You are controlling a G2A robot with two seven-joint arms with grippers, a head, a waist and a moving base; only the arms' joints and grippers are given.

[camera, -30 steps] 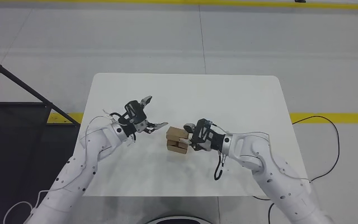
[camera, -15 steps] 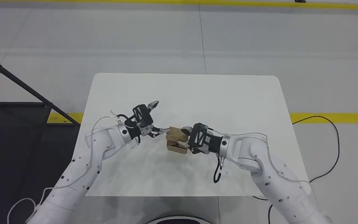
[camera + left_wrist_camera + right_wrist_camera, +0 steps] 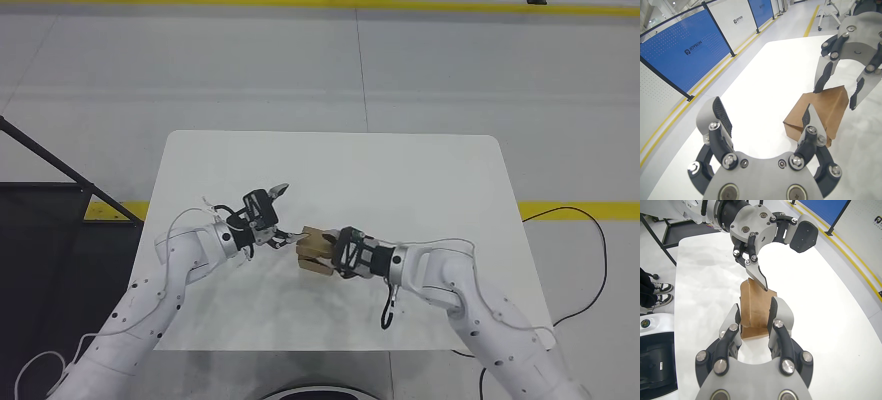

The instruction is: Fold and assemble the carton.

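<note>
One brown carton [image 3: 316, 251] is held above the white desk [image 3: 420, 180], partly folded, with an open flap end toward the left hand [image 3: 762, 102] and a creased ridge along its top. The right hand [image 3: 755, 305] is narrowed onto it: its two fingers [image 3: 780, 313] sit one against each long side, so the carton is between them and reaches out past their tips. The left hand faces it from the far end of the carton and is spread wide. One of its fingertips [image 3: 761, 279] touches the carton's top edge at that end. Its other finger is lifted well clear, with only bare desk under it. In the top view the two hands meet at the carton, the left hand [image 3: 287, 212] just beyond the box from the right hand [image 3: 335, 250]. Beyond the desk, on the left hand's open side, stand two blue panels [image 3: 687, 56], each with a small dark logo and lettering.
</note>
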